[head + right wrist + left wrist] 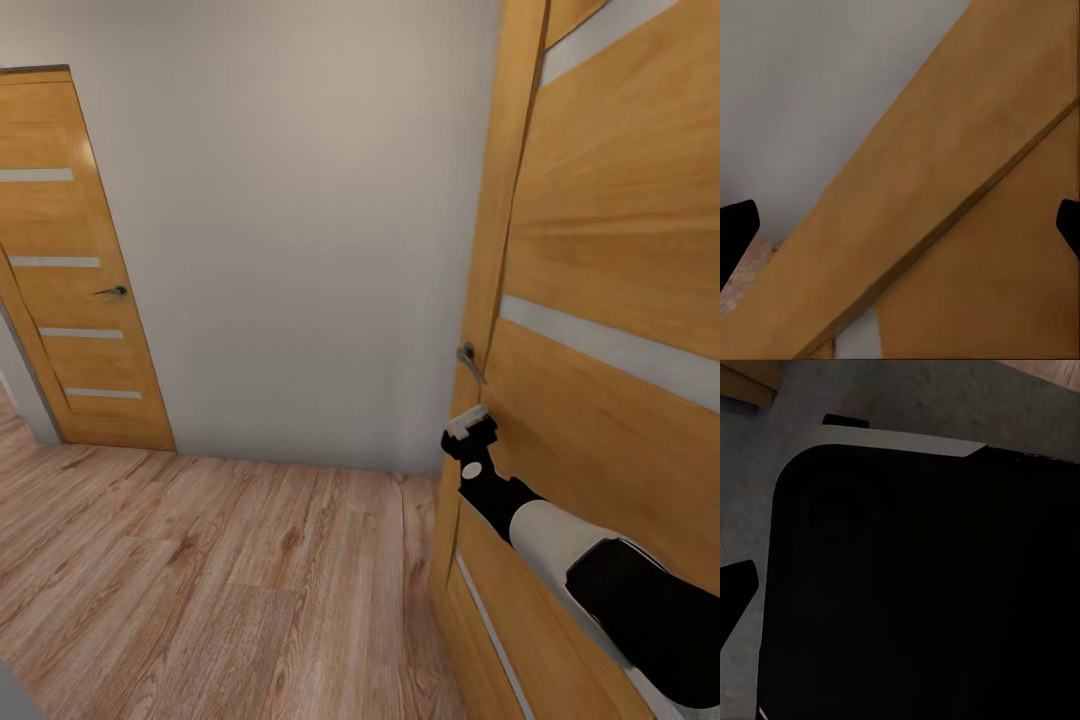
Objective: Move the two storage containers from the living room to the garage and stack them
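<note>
The two storage containers are out of view. I am in a hallway with a light wood plank floor [220,570]. My right gripper [468,425] is stretched out to a wooden door [610,250] on the right, just below its metal handle [467,360]. In the right wrist view the right gripper [900,232] is open, its two dark fingertips far apart with the door's wood panel close ahead. A single dark fingertip [735,589] of my left gripper shows beside the black robot body [922,585], over a grey surface.
A plain grey-white wall [300,250] closes the hallway ahead. A second wooden door [70,270] with pale stripes and a dark handle [113,291] stands shut at the left. The right-hand door's edge juts out close to my arm.
</note>
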Robot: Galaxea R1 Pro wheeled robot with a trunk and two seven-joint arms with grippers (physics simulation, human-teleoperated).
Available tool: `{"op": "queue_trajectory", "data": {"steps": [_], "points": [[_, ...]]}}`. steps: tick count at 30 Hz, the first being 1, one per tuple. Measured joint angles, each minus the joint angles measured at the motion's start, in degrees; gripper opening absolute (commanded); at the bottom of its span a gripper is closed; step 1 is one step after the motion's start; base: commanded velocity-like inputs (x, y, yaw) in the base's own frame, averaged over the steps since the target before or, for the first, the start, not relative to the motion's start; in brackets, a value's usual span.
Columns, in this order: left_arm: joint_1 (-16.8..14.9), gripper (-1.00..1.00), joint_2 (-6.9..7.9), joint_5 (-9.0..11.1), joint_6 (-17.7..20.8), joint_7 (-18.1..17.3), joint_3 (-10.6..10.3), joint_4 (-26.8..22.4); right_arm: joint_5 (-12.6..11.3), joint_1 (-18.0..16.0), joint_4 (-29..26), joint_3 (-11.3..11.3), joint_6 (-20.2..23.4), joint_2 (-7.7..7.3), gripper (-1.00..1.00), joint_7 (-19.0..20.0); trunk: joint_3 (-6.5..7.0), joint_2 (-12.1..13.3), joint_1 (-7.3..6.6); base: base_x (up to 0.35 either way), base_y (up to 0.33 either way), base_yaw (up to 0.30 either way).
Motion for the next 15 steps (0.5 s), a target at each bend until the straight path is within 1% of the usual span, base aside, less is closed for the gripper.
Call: {"op": "queue_trajectory", "data": {"steps": [4, 7, 8, 15], "points": [[-0.01, 1.00, 0.00, 0.01, 0.01, 0.00, -0.01, 0.01, 0.05, -0.05, -0.02, 0.63, -0.10, -0.84, 1.00, 0.09, 0.00, 0.00, 0.00, 0.000, 0.000, 0.000], [0.00, 1.00, 0.00, 0.01, 0.02, 0.00, 0.00, -0.01, -0.04, -0.05, -0.03, 0.15, -0.15, -1.58, 1.00, 0.00, 0.00, 0.00, 0.00, 0.000, 0.000, 0.000], [-0.01, 1.00, 0.00, 0.01, 0.01, 0.00, 0.00, 0.01, -0.04, -0.06, -0.06, 0.38, -0.15, -1.85, 1.00, 0.06, 0.00, 0.00, 0.00, 0.000, 0.000, 0.000], [-0.01, 1.00, 0.00, 0.01, -0.01, 0.00, 0.00, 0.00, -0.10, -0.09, -0.11, 0.35, -0.55, -2.48, 1.00, 0.09, 0.00, 0.00, 0.00, 0.000, 0.000, 0.000]]}}
